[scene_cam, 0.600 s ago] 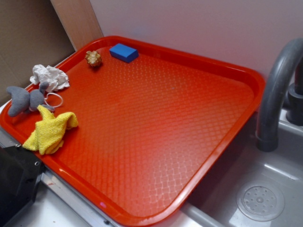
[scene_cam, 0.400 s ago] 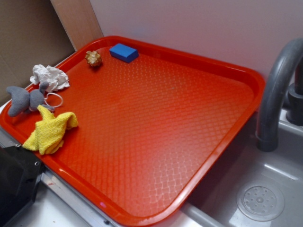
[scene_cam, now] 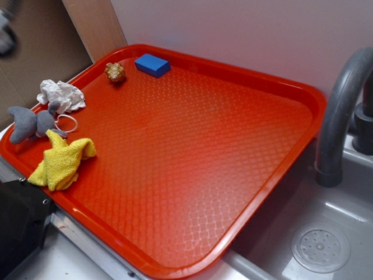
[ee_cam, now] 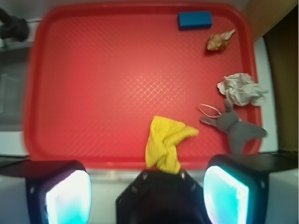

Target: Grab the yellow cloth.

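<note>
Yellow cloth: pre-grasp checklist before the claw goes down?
1. Target found: the yellow cloth lies crumpled on the red tray near its edge. Ok.
2. Nothing on top of it: the surface is bare in both views. Ok.
3. Neighbours: the grey plush toy and white ring sit close beside the cloth; whether they touch it, cannot tell.
4. Claw open: both pads stand wide apart in the wrist view, nothing between them. Ok.
5. Alignment: the cloth shows roughly centred between the pads. Ok.
6. Height above the cloth: still high.
</note>
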{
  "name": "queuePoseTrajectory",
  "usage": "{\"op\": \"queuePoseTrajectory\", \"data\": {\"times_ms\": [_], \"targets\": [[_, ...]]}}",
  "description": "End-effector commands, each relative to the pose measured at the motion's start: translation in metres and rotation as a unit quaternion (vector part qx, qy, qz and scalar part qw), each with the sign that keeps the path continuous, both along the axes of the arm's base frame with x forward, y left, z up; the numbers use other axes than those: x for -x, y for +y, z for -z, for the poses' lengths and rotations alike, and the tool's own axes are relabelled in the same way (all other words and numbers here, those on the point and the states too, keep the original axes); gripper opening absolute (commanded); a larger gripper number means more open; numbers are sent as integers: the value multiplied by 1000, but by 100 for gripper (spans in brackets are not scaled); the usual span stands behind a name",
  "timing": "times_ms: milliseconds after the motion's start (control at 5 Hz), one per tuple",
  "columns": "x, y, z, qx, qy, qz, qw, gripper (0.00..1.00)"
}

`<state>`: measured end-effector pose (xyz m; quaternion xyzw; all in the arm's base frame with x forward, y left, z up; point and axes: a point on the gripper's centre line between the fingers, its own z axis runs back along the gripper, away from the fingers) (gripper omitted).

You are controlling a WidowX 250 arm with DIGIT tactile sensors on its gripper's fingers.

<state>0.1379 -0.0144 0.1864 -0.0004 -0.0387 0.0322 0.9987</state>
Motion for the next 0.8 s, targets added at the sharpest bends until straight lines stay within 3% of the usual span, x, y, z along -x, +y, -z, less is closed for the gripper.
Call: {"op": "queuePoseTrajectory", "data": {"times_ms": [0, 200, 400, 600], "targets": [[-6, 22, 57, -26, 19, -14, 999, 100], [-1, 24, 87, -18, 52, -11, 998, 100], [-5, 27, 121, 6, 43, 13, 999, 100], [-9, 8, 142, 27, 48, 40, 998, 100]]}}
